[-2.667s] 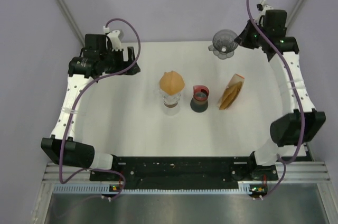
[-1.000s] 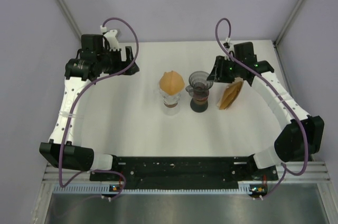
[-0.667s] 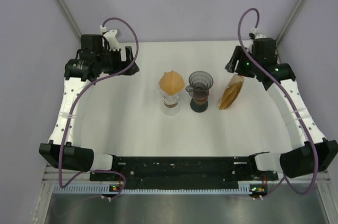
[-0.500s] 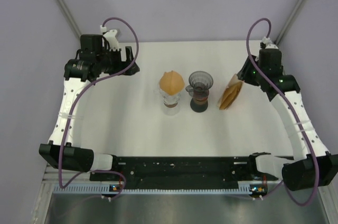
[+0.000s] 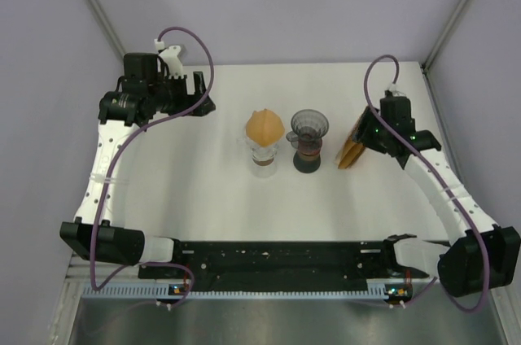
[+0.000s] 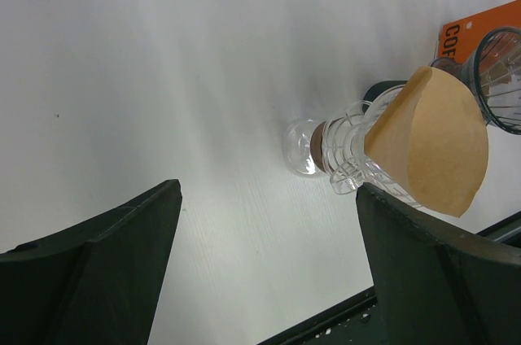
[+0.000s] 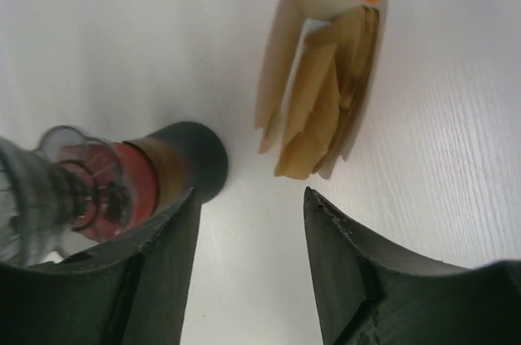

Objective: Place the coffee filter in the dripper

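Right wrist: loose filters in packet

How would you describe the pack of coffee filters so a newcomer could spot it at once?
On the white table, three things stand in a row across the middle. The filter pack is the rightmost, beside the dripper and by the right gripper: an orange-edged cream sleeve fanning brown papers, not glass.

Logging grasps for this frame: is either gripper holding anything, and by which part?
Nothing is held. The left gripper and right gripper are both open and empty; the right one hovers by the filter pack without touching it.
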Controlling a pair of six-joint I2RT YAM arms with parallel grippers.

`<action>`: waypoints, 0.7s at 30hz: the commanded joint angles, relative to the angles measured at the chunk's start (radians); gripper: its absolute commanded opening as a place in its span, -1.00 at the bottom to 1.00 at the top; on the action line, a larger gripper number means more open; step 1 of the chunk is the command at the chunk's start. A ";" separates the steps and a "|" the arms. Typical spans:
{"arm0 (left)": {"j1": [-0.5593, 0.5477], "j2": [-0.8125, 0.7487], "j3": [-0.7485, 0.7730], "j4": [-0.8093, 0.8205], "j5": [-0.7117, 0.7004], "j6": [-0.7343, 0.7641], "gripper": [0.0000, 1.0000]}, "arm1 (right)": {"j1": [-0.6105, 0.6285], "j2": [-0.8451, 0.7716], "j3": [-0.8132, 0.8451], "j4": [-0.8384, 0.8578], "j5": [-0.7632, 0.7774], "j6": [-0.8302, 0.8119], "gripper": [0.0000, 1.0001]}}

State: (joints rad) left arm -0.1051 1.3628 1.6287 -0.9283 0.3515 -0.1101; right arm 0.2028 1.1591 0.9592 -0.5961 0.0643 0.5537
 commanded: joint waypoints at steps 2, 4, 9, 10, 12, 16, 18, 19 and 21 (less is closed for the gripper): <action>0.008 -0.030 0.011 0.025 0.015 0.001 0.89 | 0.102 0.005 0.245 0.078 -0.060 -0.136 0.29; 0.008 -0.028 0.016 0.025 0.017 0.001 0.88 | 0.151 0.071 0.312 0.056 -0.118 -0.169 0.44; 0.010 -0.037 0.013 0.019 0.009 0.004 0.89 | 0.191 0.203 0.386 -0.001 -0.112 -0.164 0.40; 0.012 -0.040 0.013 0.019 0.010 0.006 0.89 | 0.193 0.217 0.392 -0.002 -0.113 -0.161 0.37; 0.013 -0.044 0.011 0.019 0.010 0.007 0.88 | 0.201 0.238 0.401 -0.002 -0.135 -0.164 0.29; 0.015 -0.041 0.014 0.019 0.017 0.006 0.88 | 0.228 0.289 0.435 -0.034 -0.135 -0.185 0.09; 0.016 -0.039 0.016 0.019 0.020 0.004 0.89 | 0.237 0.304 0.441 -0.042 -0.147 -0.201 -0.15; 0.016 -0.039 0.016 0.020 0.020 0.006 0.89 | 0.242 0.306 0.441 -0.042 -0.153 -0.201 -0.30; 0.016 -0.039 0.014 0.019 0.018 0.004 0.89 | 0.242 0.303 0.443 -0.047 -0.153 -0.207 -0.52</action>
State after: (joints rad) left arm -0.0967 1.3544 1.6287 -0.9287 0.3519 -0.1097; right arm 0.4286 1.4696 1.3315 -0.6380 -0.0704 0.3733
